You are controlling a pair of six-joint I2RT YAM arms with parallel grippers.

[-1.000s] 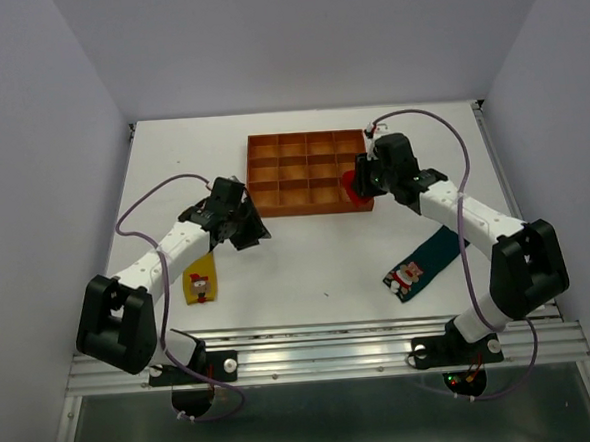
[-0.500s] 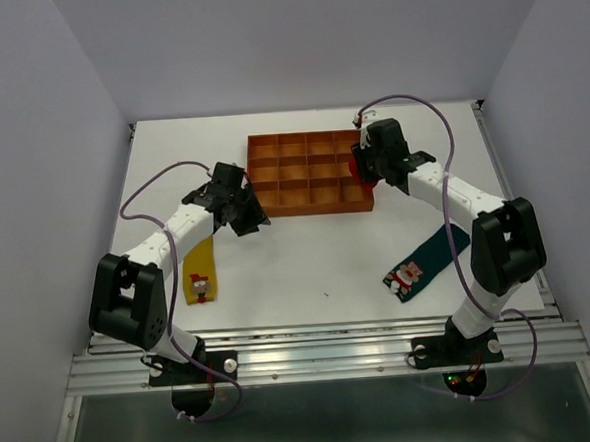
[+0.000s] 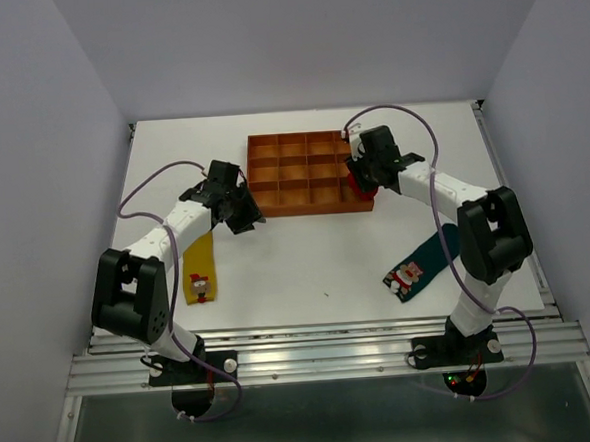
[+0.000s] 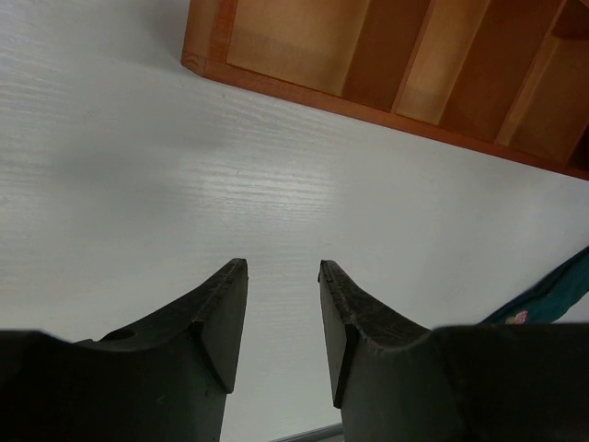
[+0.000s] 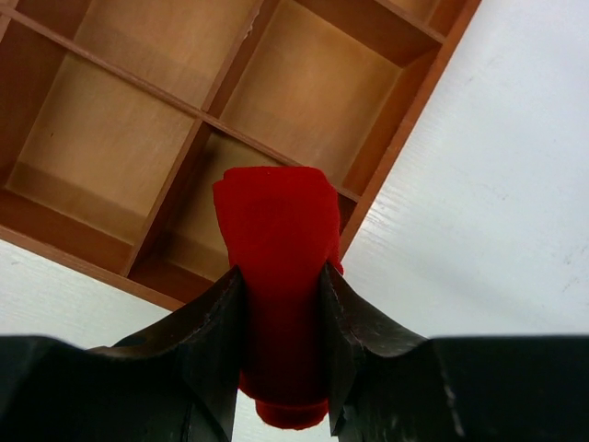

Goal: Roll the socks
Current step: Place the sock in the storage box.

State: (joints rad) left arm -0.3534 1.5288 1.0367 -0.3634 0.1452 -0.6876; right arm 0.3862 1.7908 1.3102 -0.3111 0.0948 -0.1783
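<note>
Overhead, your left arm cuts off the yellow sock's point(image 3: 199, 272) far end. Three socks, one tray point(image 3: 274, 208): red sock point(image 5: 276, 230) rolled, clamped in your right hand point(image 5: 281, 274) over the tray's near-right corner; teal sock point(image 3: 428, 258) and yellow flat on the counter point(image 3: 307, 260). Left hand point(image 4: 283, 267) apart, empty.

A: Any readable text, labels, numbers?
B: None legible. The cartoon prints on yellow sock point(image 3: 200, 270) and teal sock point(image 3: 425, 260) are too small to tell lettering.
A: Wrist views?
B: Same. The tray point(image 5: 101, 157) shows plain wood up close, with no marks to read.
</note>
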